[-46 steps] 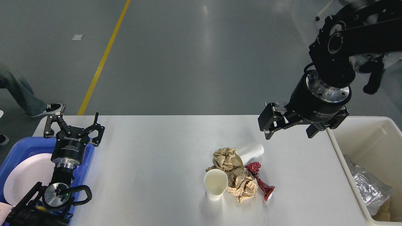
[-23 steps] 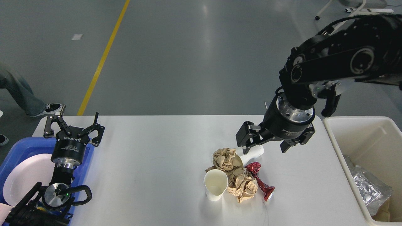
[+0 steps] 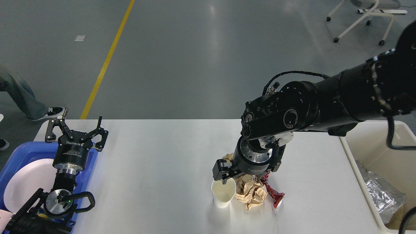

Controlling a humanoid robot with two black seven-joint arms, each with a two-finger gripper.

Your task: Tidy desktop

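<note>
Head view. The desktop [image 3: 156, 182] fills the lower middle of the frame, between a blue tray [image 3: 19, 151] at its left end and a cream bin [image 3: 380, 146] at its right end.

The left gripper [image 3: 75, 127] hangs over the far-left corner of the desktop, above the tray's far edge, its fingers spread wide and holding nothing. A white plate [image 3: 24, 185] lies in the tray.

The right arm reaches in from the right and bends down over a cluster of litter near the middle of the desktop. The right gripper [image 3: 227, 175] sits directly above the rim of an upright paper cup [image 3: 223, 194]; one dark finger shows at the cup's far edge, the other shows at the right of the wrist, near the red wrapper; the gripper is spread wide and holds nothing.

Just right of the cup lie crumpled brown paper [image 3: 252, 192] and a red wrapper [image 3: 274, 195], touching one another.

Progress, as a judgement: the bin already holds clear plastic [image 3: 383, 195] and the plate is stowed, so tidying is partly done. The cup, paper and wrapper remain on the desktop, and the cup looks the likely next pick.
</note>
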